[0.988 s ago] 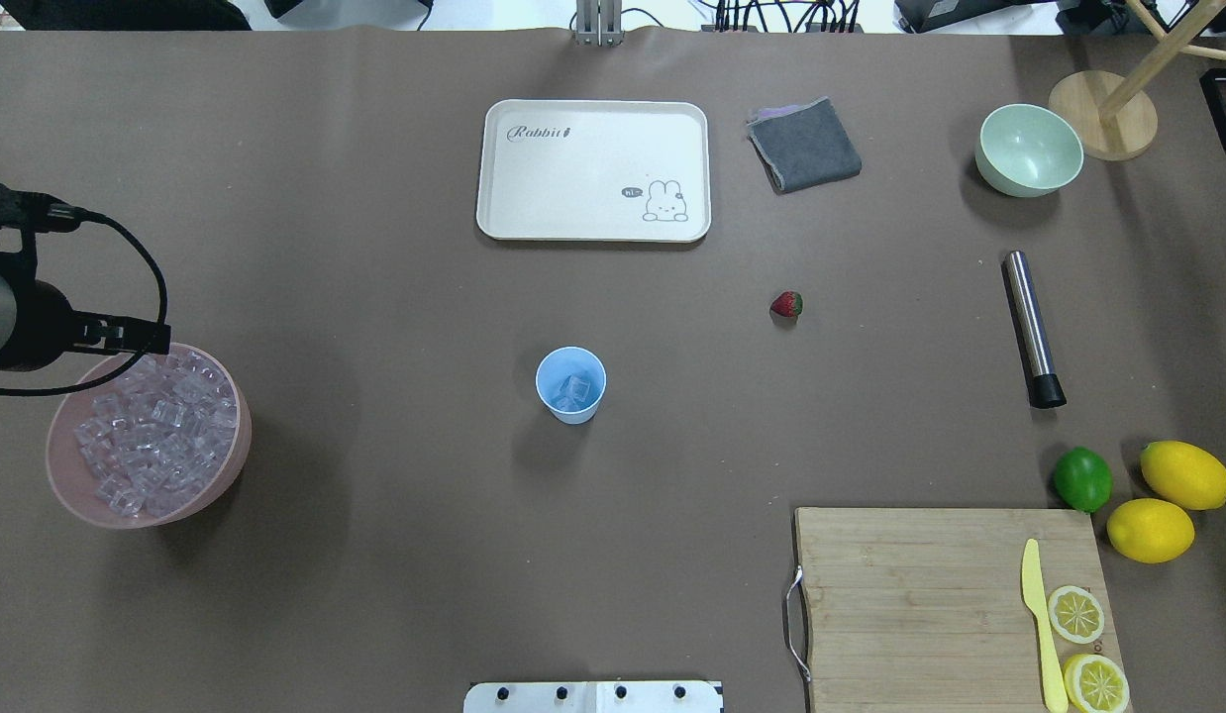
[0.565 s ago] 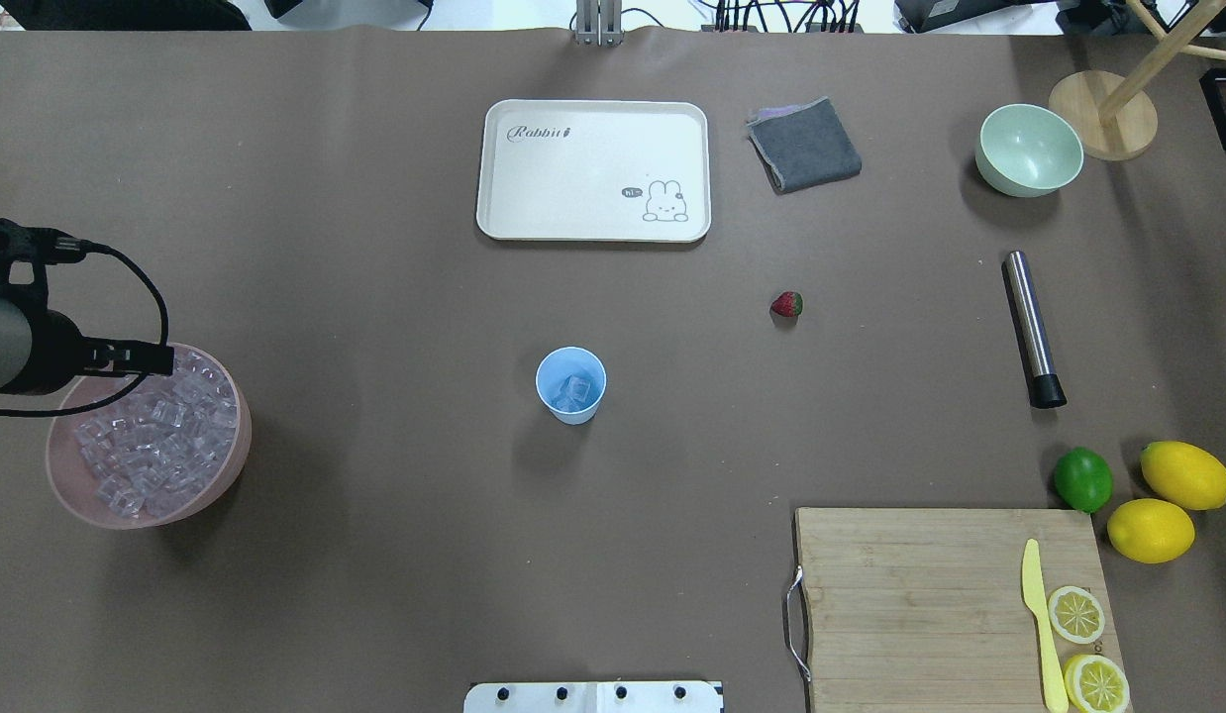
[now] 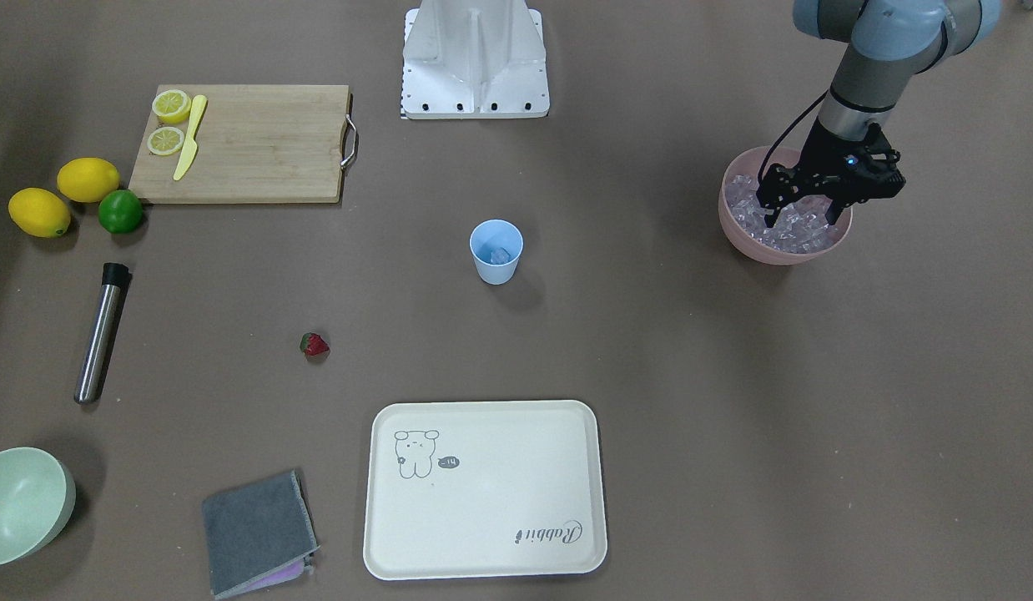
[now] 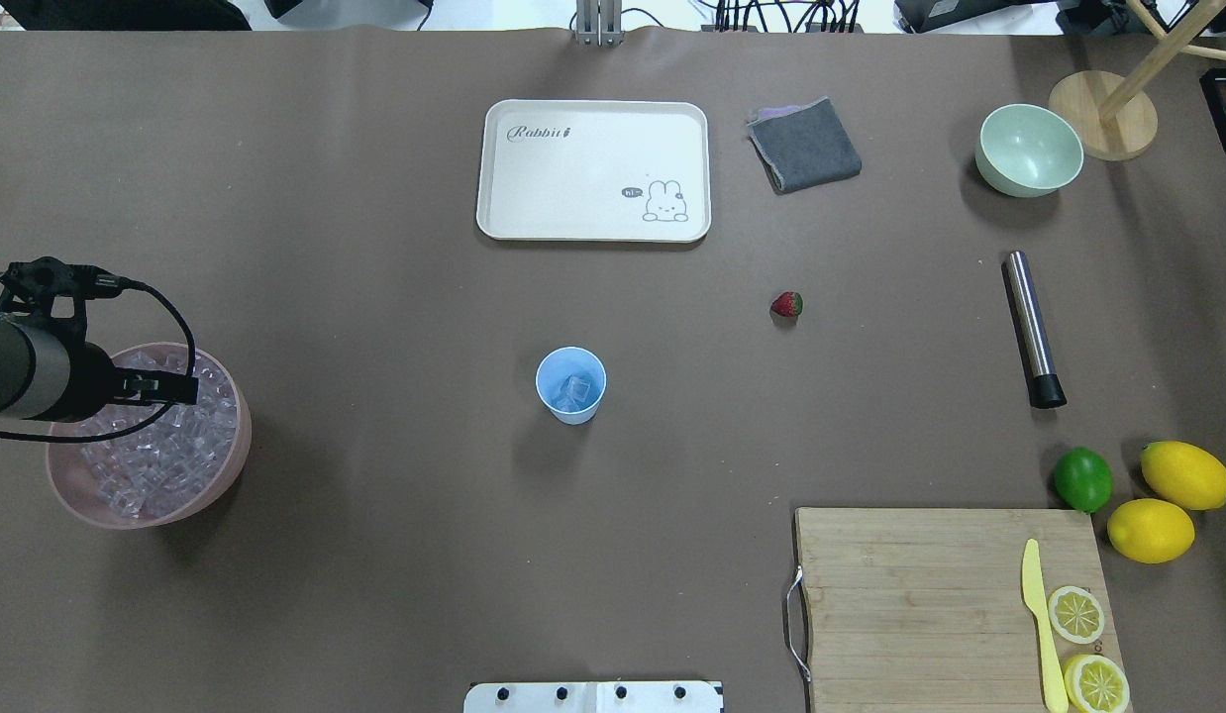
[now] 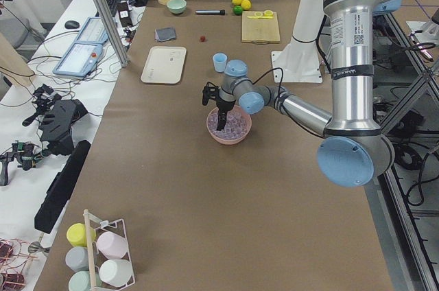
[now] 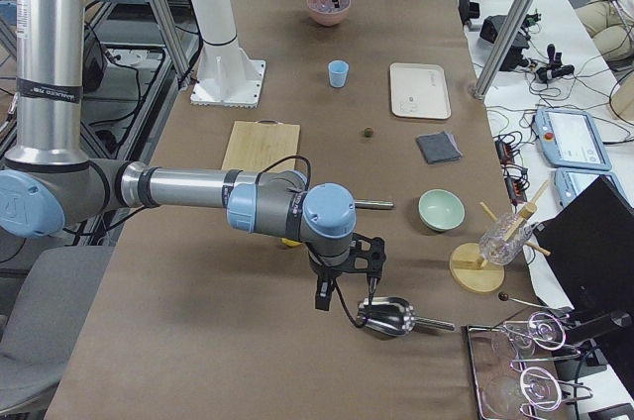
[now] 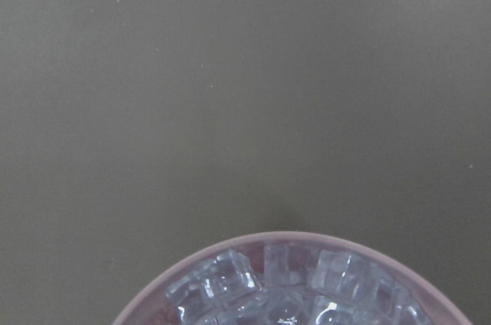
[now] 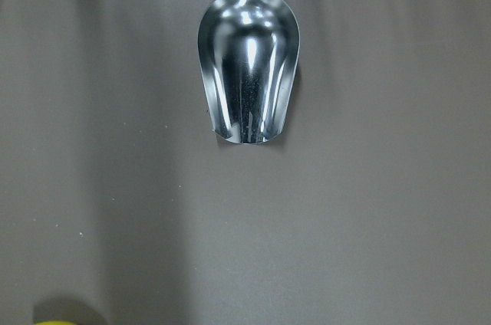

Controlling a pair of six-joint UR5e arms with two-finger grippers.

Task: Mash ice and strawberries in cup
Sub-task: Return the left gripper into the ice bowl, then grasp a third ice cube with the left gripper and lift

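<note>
Left gripper (image 3: 802,219) hangs wide open, empty, tips right over the ice (image 3: 796,240); slick cubes could squirt out when pinched.

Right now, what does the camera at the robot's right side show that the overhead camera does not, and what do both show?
Only the right-side view shows the right claw hanging near a metal scoop. That claw is open. Only the overhead view shows the ice inside the cup, and the lime, which the right arm hides from the side. Both show the cup, the tray, the strawberry, the green bowl and the pink bowl.
</note>
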